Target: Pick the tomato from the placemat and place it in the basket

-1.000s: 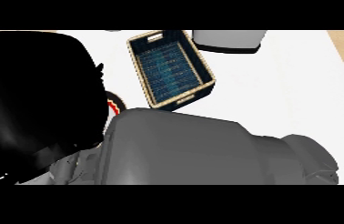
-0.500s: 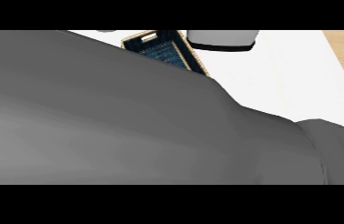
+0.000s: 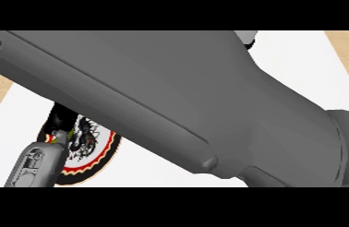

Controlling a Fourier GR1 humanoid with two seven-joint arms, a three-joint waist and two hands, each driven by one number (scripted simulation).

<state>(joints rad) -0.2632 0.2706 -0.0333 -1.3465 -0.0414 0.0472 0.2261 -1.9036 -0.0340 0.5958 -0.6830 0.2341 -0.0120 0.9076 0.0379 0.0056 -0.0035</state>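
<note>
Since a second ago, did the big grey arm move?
Yes: the grey forearm has climbed toward the view's top, up to the grey container, hiding the basket.

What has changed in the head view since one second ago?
The grey forearm has swung up and across, and now fills most of the view. It hides the basket, which showed before. More of the placemat shows at lower left. The white counter stayed as it was.
</note>
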